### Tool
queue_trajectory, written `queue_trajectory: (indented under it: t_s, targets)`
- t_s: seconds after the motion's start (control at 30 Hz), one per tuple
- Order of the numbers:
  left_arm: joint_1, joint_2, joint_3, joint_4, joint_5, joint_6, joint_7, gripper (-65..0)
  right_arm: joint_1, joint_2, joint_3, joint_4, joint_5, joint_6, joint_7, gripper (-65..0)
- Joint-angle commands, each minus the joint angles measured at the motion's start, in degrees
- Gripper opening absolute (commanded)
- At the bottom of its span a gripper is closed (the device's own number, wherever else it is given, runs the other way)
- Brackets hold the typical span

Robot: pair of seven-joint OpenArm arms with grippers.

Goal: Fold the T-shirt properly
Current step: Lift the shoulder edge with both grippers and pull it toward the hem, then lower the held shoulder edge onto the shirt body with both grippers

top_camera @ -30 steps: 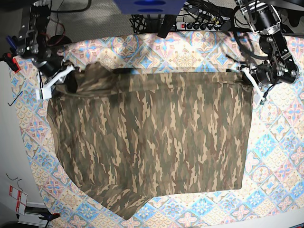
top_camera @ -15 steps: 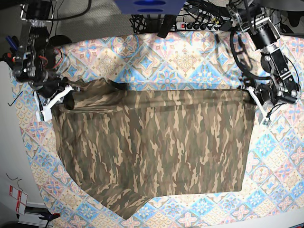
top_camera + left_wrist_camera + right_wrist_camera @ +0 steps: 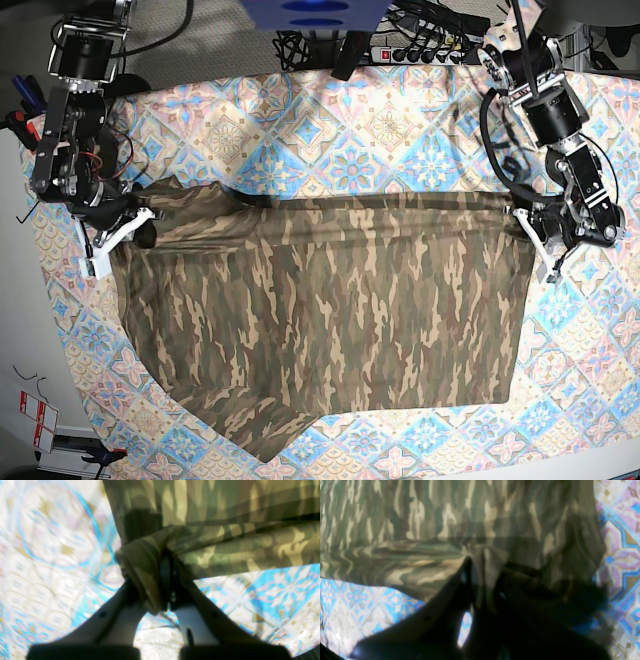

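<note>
Largest first: blue, pink and cream tile-patterned cloth [image 3: 330,120] spread flat as the work surface, showing on all sides of the garment and just under both claws in the wrist views.

On it, large soft camouflage-print T-shirt in green, brown and tan [image 3: 330,310], mostly lying flat. Far edge lifted and stretched into a taut straight line between the two claws; rest of the body trails away from them toward the near side, ending in a skewed pointed corner at lower left of the base view. Taut line looks deliberate: tension between the two pinch points keeps the leading edge straight, so a fold carried toward the near hem would land square rather than bunched.

Left gripper [image 3: 167,580], on the base view's right: clenched on a wad of shirt corner, fabric wrapped over and between the jaws, shirt running away to its right.

Right gripper [image 3: 482,580], on the base view's left: also clamped on shirt edge, cloth pinched between the dark jaws, a loose flap draped beside and over it. More slack and bunching here than at the left claw, likely an uneven corner grab.

Neckband and label not visible.
</note>
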Motion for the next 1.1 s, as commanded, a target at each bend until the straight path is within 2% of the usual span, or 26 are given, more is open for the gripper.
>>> queue_trajectory:
  t_s: [0.0, 0.2, 0.33, 0.57, 0.87, 1.07]
  targets:
    - [-1.36, -1.63, -0.32, 0.94, 2.57, 0.58, 0.1, -65.0, 2.35, 1.56, 0.52, 0.14, -0.92, -0.94, 2.0, -64.7]
    - [-4.79, 0.31, -0.32, 0.85, 8.19, 0.58, -0.25, -65.0, 7.1, 2.0, -2.82, -5.23, -1.36, -0.94, 2.36, -64.7]
    - [-6.46, 1.62, -0.4, -0.82, 11.27, 0.58, -0.34, -65.0, 9.56, 2.26, -4.67, -5.58, -6.55, -0.94, 2.18, -64.7]
    - [-9.98, 1.45, -0.67, -13.3, 11.09, 0.58, -6.49, -65.0, 13.08, 2.26, -5.2, -9.71, -10.94, -0.68, 2.27, -64.7]
    - [-10.15, 1.27, -0.67, -14.01, 11.27, 0.58, -8.08, -65.0, 16.33, 2.35, -11.35, -13.4, -11.91, -0.59, 7.45, -64.7]
    - [-10.15, 0.66, -0.67, -14.1, 11.36, 0.58, -12.12, -65.0, 19.41, 2.17, -13.9, -14.81, -18.94, -0.59, 8.25, -64.7]
